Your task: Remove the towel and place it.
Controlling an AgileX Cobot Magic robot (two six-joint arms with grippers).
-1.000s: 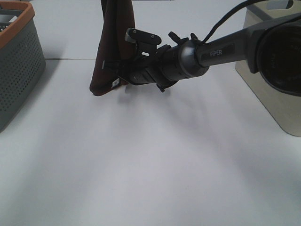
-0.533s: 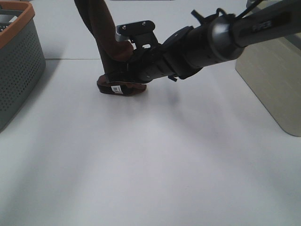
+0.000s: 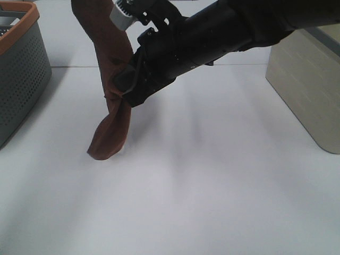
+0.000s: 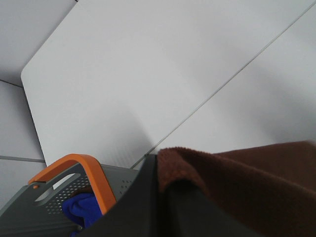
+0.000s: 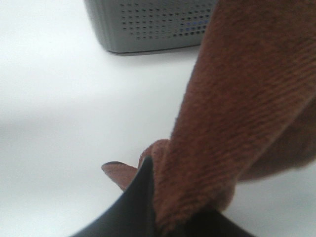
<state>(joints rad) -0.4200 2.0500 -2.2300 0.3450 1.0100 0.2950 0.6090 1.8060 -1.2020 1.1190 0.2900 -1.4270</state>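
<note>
The towel (image 3: pixel 110 114), dark reddish-brown plush, hangs twisted from beyond the top edge of the exterior view, and its lower tip reaches the white table (image 3: pixel 212 186). My right gripper (image 3: pixel 123 85) reaches in from the right and is shut on the towel's middle. The right wrist view shows the towel (image 5: pixel 232 98) pressed against a dark finger (image 5: pixel 138 202). In the left wrist view the towel (image 4: pixel 242 182) lies against a dark finger (image 4: pixel 143 197); the left gripper looks shut on its upper end, out of the exterior view. The white tag is hidden.
A grey perforated basket with an orange rim (image 3: pixel 21 69) stands at the left edge; it also shows in the left wrist view (image 4: pixel 74 168), holding something blue (image 4: pixel 81 210), and in the right wrist view (image 5: pixel 148 24). A beige container (image 3: pixel 305 79) stands at the right.
The towel's lower end, bunched on the table before, now hangs stretched down with its tip lower and nearer. The right arm has lifted and turned, and the tag no longer shows.
</note>
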